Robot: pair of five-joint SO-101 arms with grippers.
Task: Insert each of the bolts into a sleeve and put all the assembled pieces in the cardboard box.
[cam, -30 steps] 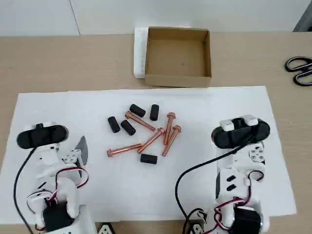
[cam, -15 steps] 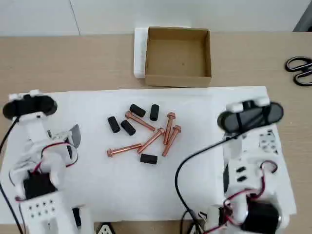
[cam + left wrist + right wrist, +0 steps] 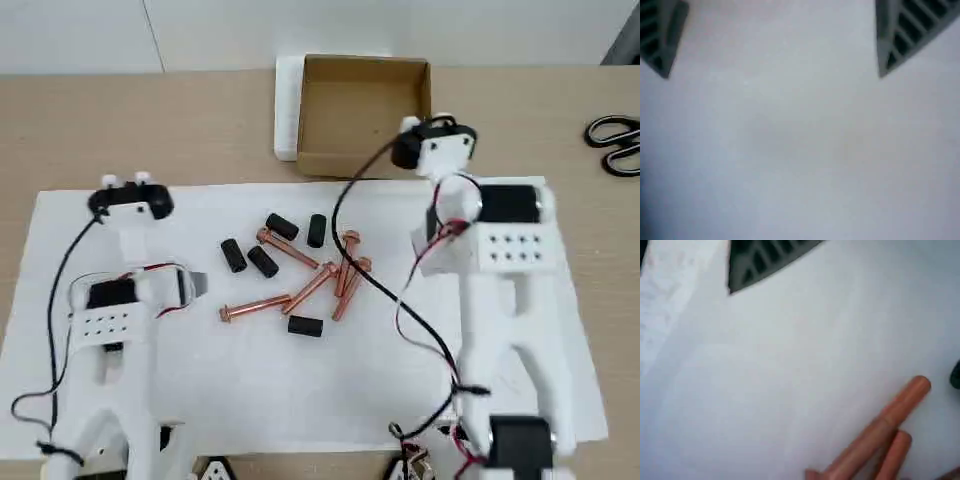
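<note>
Left claw [image 3: 773, 75] hung with tips apart over bare paper [image 3: 300, 390]. Right claw [image 3: 426, 240]: state could not be told. Five bolts [image 3: 310, 287] and five sleeves [image 3: 263, 261] lay loose mid-paper, none joined. Box [image 3: 365, 165] empty, at 12 o'clock of them. Nearest bolt pair [image 3: 347, 262] lay just at 9 o'clock of right claw, long axes roughly 12–6. Right arm judged nearer.

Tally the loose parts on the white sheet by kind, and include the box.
copper bolts: 5
black sleeves: 5
cardboard box: 1
Total: 11
</note>
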